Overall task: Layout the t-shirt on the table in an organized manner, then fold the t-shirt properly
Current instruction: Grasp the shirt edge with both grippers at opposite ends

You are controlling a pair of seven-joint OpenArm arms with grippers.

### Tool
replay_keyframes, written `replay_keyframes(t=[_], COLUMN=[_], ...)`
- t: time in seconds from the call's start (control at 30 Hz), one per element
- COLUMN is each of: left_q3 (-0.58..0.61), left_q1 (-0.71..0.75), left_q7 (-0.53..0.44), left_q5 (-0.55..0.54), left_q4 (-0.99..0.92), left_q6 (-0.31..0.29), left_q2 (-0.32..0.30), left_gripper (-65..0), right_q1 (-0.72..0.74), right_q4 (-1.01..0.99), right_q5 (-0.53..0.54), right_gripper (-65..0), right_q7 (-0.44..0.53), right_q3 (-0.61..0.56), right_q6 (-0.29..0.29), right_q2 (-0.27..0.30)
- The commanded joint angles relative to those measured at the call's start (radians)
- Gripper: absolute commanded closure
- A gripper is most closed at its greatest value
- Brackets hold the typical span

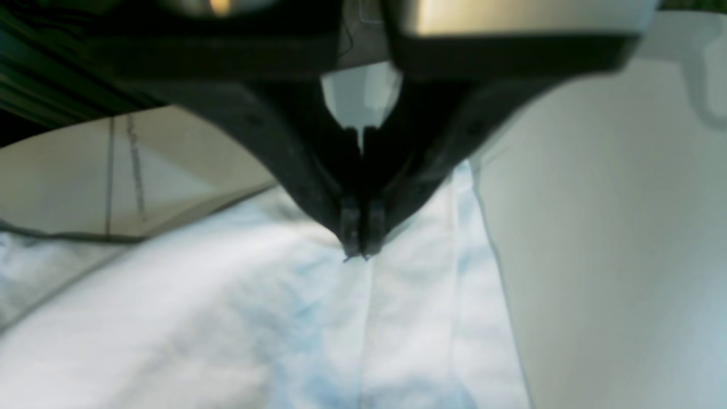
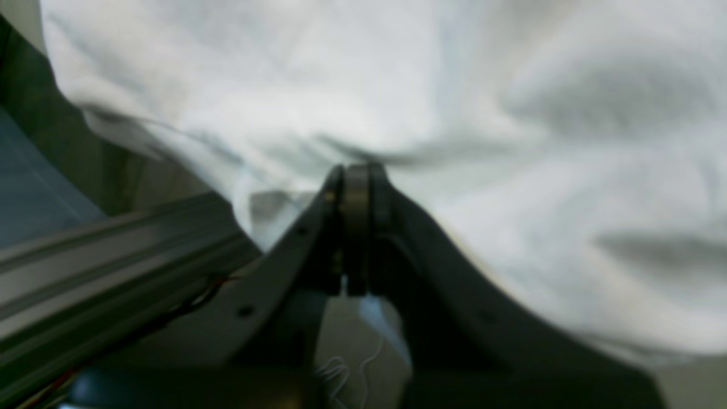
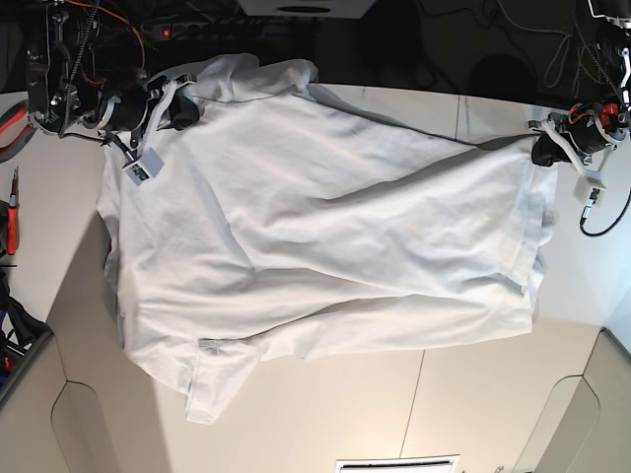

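we had both arms clamped onto the t-shirt (image 3: 325, 246) at opposite ends, and we judged this to be the spreading stage of the layout step: a pull from two far-apart points takes slack out of soft cloth before any fold is made. the left gripper (image 1: 361, 250) had its jaws pressed together on a thin ridge of white fabric, with the cloth falling away below the tips in a long crease. the right gripper (image 2: 356, 173) was likewise clenched, its tips buried in a bunched fold at the garment's edge. in the base view the left gripper (image 3: 545, 150) sat at the shirt's right-hand corner and the right gripper (image 3: 177, 108) at the upper left, near the far edge of the table (image 3: 345, 414).

the t-shirt lay across the middle of the table, mostly flat but wrinkled, with broad diagonal ridges running between the two held points (a sign, in our judgement, of tension along that line only). one sleeve was doubled over at the lower left, and the upper edge overhung the far side of the table, so we judged the layout unfinished.

the table surface was smooth, matte and off-white, crossed by thin dark seams. beyond its far edge the room was dark, with cables and red wiring around the arm mounts. a red-handled tool (image 3: 12, 212) lay at the left margin.
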Motion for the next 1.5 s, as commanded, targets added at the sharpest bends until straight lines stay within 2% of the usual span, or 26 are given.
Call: replay_keyframes(t=[0.0, 0.1, 0.23, 0.33, 0.53, 0.63, 0.73, 1.07, 1.2, 1.47], left_q3=[-0.002, -0.002, -0.002, -0.002, -0.002, -0.002, -0.002, -0.002, -0.002, -0.002], left_q1=[-0.011, -0.028, -0.056, -0.083, -0.122, -0.132, -0.132, -0.132, -0.132, -0.132], left_q7=[0.004, -0.017, -0.041, -0.043, -0.060, -0.083, -0.105, -0.107, -0.143, -0.148], left_q5=[0.024, 0.052, 0.061, 0.061, 0.102, 0.147, 0.181, 0.183, 0.173, 0.101], left_q4=[0.002, 0.002, 0.002, 0.002, 0.002, 0.001, 0.001, -0.003, -0.003, 0.020], left_q6=[0.009, 0.010, 0.066, 0.065, 0.069, 0.117, 0.136, 0.136, 0.136, 0.130], left_q2=[-0.014, -0.014, -0.014, -0.014, -0.014, -0.014, -0.014, -0.014, -0.014, -0.014], left_gripper=[0.0, 0.0, 0.0, 0.0, 0.0, 0.0, 0.0, 0.0, 0.0, 0.0], right_q1=[-0.004, -0.004, -0.004, -0.004, -0.004, -0.004, -0.004, -0.003, -0.002, -0.001], right_q4=[-0.017, -0.019, -0.019, -0.019, -0.019, -0.019, -0.019, -0.019, -0.016, 0.101], right_q5=[-0.076, -0.098, -0.101, -0.101, -0.128, -0.138, -0.138, -0.133, -0.130, -0.018], right_gripper=[0.0, 0.0, 0.0, 0.0, 0.0, 0.0, 0.0, 0.0, 0.0, 0.0], right_q7=[-0.024, -0.024, -0.025, -0.044, -0.051, -0.051, -0.067, -0.072, -0.072, -0.073], right_q3=[-0.001, -0.001, -0.001, -0.001, -0.001, -0.001, -0.001, -0.001, -0.001, -0.001], right_q6=[-0.020, -0.020, -0.021, -0.027, -0.027, -0.027, -0.027, -0.027, -0.028, -0.027], right_q2=[0.013, 0.034, 0.067, 0.083, 0.085, 0.087, 0.093, 0.098, 0.098, 0.098])
